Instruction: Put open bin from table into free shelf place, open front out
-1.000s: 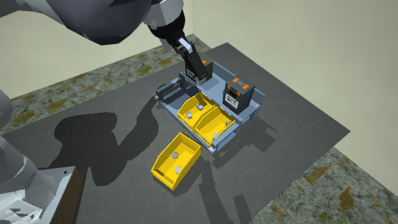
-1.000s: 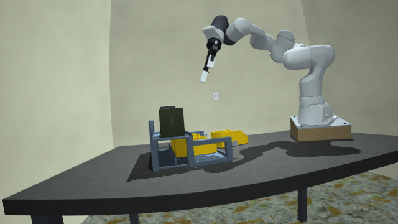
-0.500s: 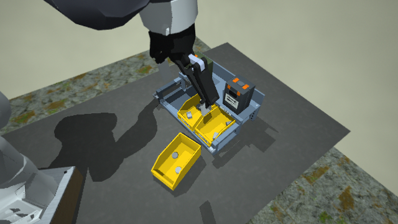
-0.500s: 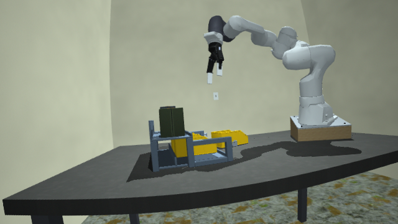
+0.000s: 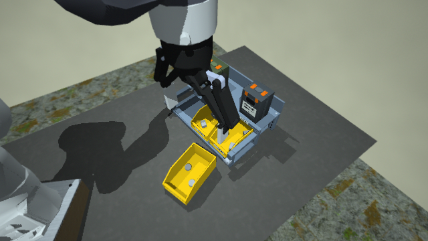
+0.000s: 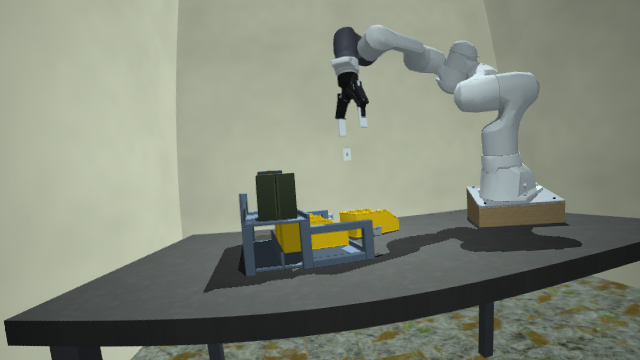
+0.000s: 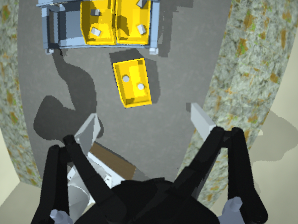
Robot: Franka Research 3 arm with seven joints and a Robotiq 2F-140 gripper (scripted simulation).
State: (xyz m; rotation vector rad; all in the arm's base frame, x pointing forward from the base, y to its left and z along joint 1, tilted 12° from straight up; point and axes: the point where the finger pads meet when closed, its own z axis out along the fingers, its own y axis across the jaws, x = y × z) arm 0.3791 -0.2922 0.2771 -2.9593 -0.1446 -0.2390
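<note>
The yellow open bin (image 5: 189,172) (image 6: 370,220) (image 7: 132,82) stands level on the table just in front of the shelf, with two grey parts in it. The grey-blue shelf (image 5: 271,114) (image 6: 305,247) (image 7: 100,44) holds two yellow bins (image 5: 204,122) (image 5: 235,134) (image 7: 96,22) side by side. The free place (image 5: 185,106) (image 7: 63,23) is at the left end of the row in the top view. My gripper (image 5: 196,119) (image 6: 352,125) (image 7: 144,116) is open and empty. It hangs high above the table, fingers pointing down, over the bin and the shelf's front.
A green box (image 5: 219,67) (image 6: 275,196) and a dark box (image 5: 257,98) stand on the shelf's upper board behind the bins. The robot's base (image 5: 50,207) (image 6: 515,210) is on the table on the side away from the shelf.
</note>
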